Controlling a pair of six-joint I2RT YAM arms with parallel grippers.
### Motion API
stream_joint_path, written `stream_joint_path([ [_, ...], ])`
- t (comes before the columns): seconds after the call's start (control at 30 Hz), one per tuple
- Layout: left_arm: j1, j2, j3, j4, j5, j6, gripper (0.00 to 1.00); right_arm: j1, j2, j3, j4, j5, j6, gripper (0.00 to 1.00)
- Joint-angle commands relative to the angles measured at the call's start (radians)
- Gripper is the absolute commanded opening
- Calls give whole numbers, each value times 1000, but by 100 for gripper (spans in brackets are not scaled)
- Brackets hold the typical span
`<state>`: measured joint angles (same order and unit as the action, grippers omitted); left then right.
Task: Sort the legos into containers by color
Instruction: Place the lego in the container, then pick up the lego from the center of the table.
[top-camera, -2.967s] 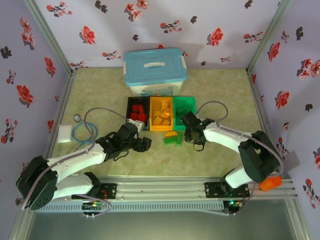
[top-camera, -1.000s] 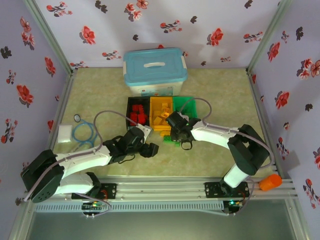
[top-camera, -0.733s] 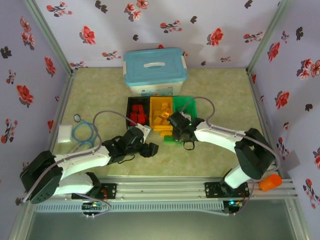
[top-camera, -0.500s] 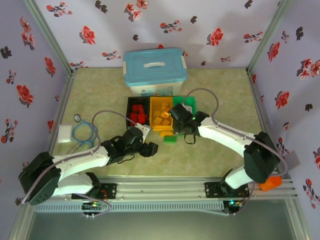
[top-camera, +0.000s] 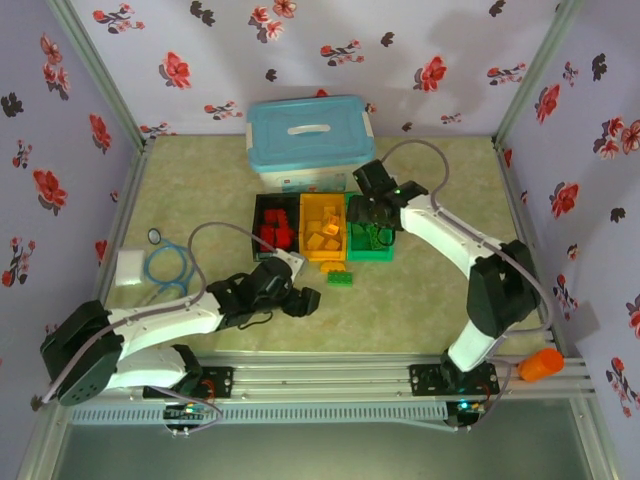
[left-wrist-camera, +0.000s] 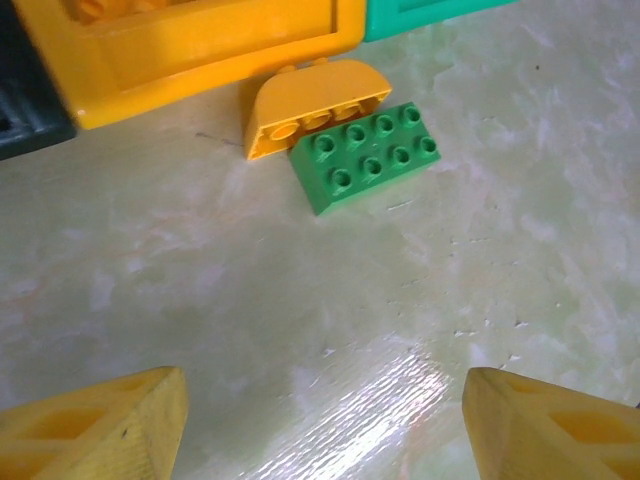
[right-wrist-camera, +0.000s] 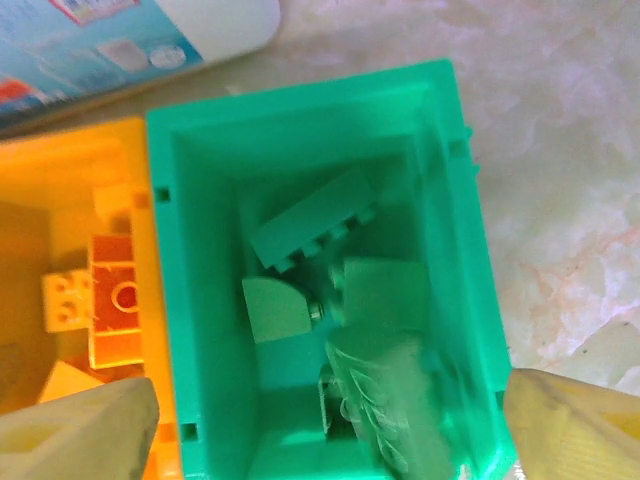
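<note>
Three containers stand side by side: a black bin (top-camera: 259, 215) with red legos (top-camera: 277, 230), a yellow bin (top-camera: 323, 255) and a green bin (top-camera: 385, 250). My right gripper (top-camera: 372, 222) hangs open over the green bin (right-wrist-camera: 300, 100). Below it, a blurred green brick (right-wrist-camera: 400, 400) lies among other green bricks (right-wrist-camera: 315, 230). The yellow bin (right-wrist-camera: 60, 160) holds yellow bricks (right-wrist-camera: 62, 300). A green two-by-four brick (left-wrist-camera: 370, 157) and a curved yellow brick (left-wrist-camera: 310, 105) lie on the table just before the yellow bin (left-wrist-camera: 200, 55). My left gripper (left-wrist-camera: 325, 440) stands open and empty short of them.
A white box with a light-blue lid (top-camera: 310, 135) stands right behind the bins. A blue cable coil (top-camera: 168, 265) and a small white block (top-camera: 130, 267) lie at the left. The floral walls close in the table on three sides.
My right gripper rose from the table by the loose bricks, swung back over the green bin and opened, letting go of a green brick. The left arm barely moved.
</note>
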<state>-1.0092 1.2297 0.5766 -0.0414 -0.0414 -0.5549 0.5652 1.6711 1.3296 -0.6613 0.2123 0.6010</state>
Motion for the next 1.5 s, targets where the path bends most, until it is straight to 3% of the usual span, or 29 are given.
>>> stream_joint_path([
  [0.0, -23, 56, 66, -30, -58, -53, 73, 16, -47, -56, 19, -2, 9, 91],
  [0.43, -34, 345, 288, -126, -94, -86, 77, 18, -442, -398, 98, 26, 111, 92],
  [0.6, -37, 420, 364, -164, -95, -82, 78, 18, -549, -502, 146, -22, 128, 90],
  [1.03, -43, 602, 543, -309, -127, -89, 78, 19, -576, -587, 218, -97, 166, 87],
  [1.47, -51, 654, 627, -330, -114, -99, 79, 19, -630, -670, 248, -84, 193, 86],
])
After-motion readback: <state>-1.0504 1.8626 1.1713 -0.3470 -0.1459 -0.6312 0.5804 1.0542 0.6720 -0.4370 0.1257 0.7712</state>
